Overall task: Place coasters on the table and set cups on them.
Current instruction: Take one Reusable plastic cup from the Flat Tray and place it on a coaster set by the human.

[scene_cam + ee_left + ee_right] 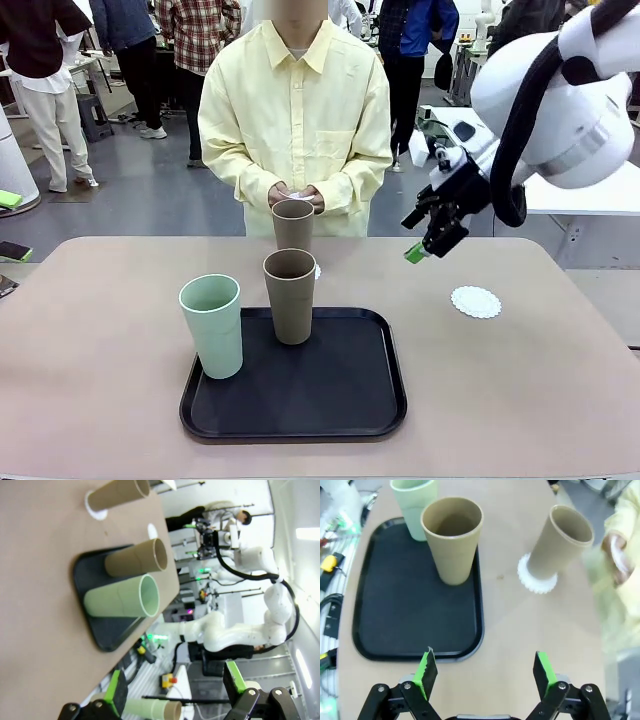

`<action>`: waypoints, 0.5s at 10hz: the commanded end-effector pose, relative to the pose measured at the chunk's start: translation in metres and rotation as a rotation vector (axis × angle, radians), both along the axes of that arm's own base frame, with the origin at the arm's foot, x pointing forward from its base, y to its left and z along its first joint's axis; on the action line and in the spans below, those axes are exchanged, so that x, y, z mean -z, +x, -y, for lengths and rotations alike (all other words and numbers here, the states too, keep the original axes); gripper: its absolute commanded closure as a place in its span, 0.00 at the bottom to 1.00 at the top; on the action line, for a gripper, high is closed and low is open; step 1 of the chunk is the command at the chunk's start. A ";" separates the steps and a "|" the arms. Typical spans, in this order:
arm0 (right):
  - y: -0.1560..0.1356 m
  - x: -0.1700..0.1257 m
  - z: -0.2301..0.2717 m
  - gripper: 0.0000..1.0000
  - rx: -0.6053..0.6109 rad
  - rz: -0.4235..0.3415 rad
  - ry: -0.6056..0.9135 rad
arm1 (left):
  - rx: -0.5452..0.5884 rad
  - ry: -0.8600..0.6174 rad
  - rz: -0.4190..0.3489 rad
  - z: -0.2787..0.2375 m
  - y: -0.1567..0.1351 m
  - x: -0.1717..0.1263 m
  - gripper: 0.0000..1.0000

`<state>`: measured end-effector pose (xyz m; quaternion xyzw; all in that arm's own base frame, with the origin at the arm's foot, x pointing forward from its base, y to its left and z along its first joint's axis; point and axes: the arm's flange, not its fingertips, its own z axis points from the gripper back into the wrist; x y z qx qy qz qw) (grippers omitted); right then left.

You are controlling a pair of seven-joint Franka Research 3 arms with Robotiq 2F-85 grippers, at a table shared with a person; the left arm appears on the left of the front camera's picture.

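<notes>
Near the beige tabletop's far edge we see a taupe tumbler on a white lacy coaster; our right gripper and left gripper gape empty.

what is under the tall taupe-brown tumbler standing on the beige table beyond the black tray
A white lacy coaster: its scalloped edge shows around the base of the taupe-brown tumbler; its middle is covered.

Three cups are standing: one taupe-brown cup, a second taupe-brown cup, one mint-green cup. Two coasters are lying out: a bare coaster and a cup-topped coaster (the white bit in the person's hands is unclear). One tray is showing.
</notes>
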<state>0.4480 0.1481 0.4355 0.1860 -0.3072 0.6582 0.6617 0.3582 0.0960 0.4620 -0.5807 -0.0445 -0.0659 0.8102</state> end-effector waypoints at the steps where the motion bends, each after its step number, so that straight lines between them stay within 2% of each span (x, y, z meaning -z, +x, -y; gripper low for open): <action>1: -0.010 0.061 0.006 0.00 -0.171 0.098 0.279 | 0.002 -0.010 0.014 -0.001 0.000 -0.001 0.00; 3: -0.004 0.097 0.000 0.00 -0.185 0.072 0.507 | 0.002 -0.010 0.014 -0.001 0.000 -0.001 0.00; 5: 0.002 0.117 -0.011 0.00 -0.211 0.006 0.584 | 0.002 -0.010 0.014 -0.001 0.000 -0.001 0.00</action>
